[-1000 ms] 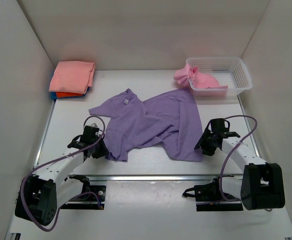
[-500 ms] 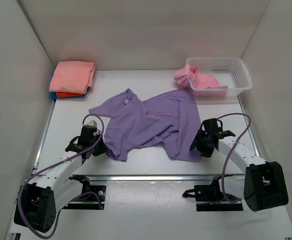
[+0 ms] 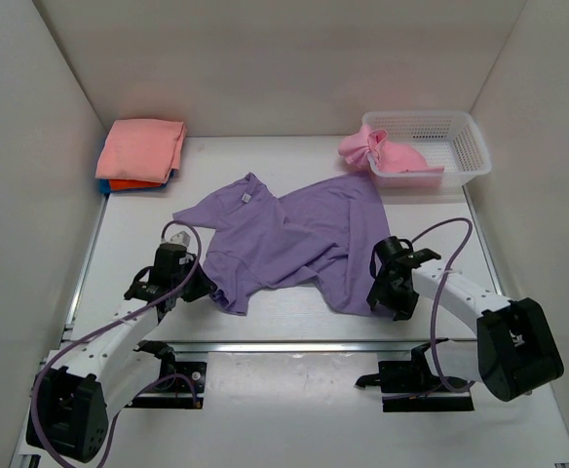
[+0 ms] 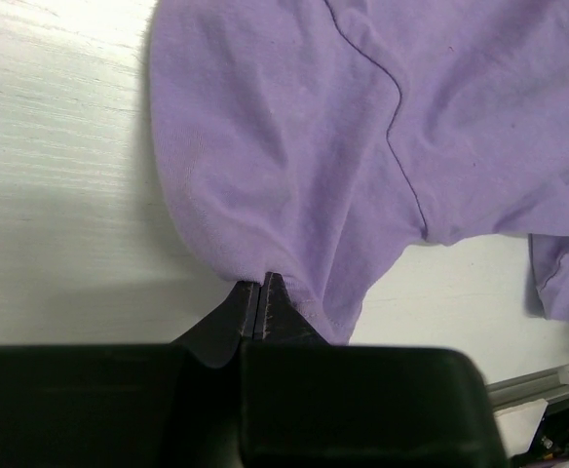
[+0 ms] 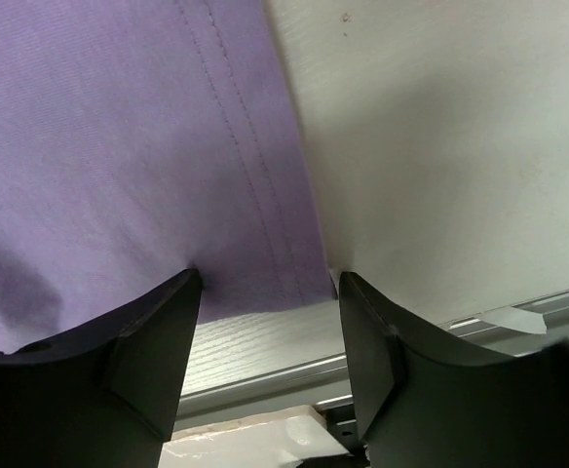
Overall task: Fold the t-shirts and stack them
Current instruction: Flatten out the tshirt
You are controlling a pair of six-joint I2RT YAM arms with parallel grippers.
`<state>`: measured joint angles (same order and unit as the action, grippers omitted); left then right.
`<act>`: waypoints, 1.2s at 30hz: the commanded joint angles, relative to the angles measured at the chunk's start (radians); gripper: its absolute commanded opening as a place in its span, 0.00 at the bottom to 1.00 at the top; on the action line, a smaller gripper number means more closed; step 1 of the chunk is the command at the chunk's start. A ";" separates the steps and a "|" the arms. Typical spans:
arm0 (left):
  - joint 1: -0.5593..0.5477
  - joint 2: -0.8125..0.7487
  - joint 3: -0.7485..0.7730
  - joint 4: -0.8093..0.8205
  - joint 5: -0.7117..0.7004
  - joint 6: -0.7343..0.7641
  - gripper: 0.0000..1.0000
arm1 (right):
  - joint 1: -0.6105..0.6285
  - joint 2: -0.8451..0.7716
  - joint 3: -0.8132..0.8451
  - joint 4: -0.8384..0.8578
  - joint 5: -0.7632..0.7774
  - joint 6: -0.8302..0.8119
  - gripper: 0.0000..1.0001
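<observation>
My right gripper (image 3: 387, 291) has moved a little toward the near edge of the white worktop (image 3: 294, 310) onto the near right corner of the lavender-purple cloth t-shirt (image 3: 294, 239), and my left gripper (image 4: 262, 291) has gone from parted to pinched. That shirt lies spread but rumpled across the middle of the worktop, collar toward the far left. My left fingers are pressed together on its near left edge, the cloth puckering into the tips. My right fingers (image 5: 148, 341) stand wide apart, straddling the stitched hem at that corner and holding nothing. At the far left corner a folded salmon-pink cloth tee (image 3: 143, 146) tops an orange one (image 3: 129, 184). A crumpled light pink cloth tee (image 3: 392, 156) hangs over the rim of the white plastic mesh basket (image 3: 460, 136) at the far right corner. I judge this to be the start of flattening the shirt for its first fold. Next my right fingers need to close on the hem, then both arms should lift and draw the cloth taut together.
</observation>
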<state>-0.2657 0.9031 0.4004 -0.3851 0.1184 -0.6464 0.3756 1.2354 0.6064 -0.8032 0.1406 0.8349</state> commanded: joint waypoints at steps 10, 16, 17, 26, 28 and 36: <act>0.011 -0.020 0.011 0.031 0.035 0.048 0.00 | -0.078 0.061 -0.037 0.068 0.007 -0.046 0.00; 0.098 0.058 0.327 0.048 0.081 0.056 0.00 | -0.164 -0.005 0.227 0.029 -0.085 -0.198 0.00; 0.115 0.107 0.384 0.055 0.114 0.060 0.00 | -0.179 0.001 0.328 0.012 -0.110 -0.250 0.00; 0.224 0.364 1.347 -0.068 0.147 0.085 0.00 | -0.172 0.095 1.078 -0.157 -0.108 -0.445 0.00; 0.246 0.324 1.335 -0.035 0.168 0.064 0.00 | -0.175 0.049 1.078 -0.119 -0.127 -0.458 0.00; 0.113 0.174 1.532 -0.095 -0.002 0.174 0.00 | -0.226 -0.184 1.133 -0.019 -0.249 -0.474 0.00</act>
<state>-0.0864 1.1160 1.8271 -0.4473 0.2096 -0.5400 0.1871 1.1267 1.6749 -0.8829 -0.0410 0.3874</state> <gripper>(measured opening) 0.015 0.030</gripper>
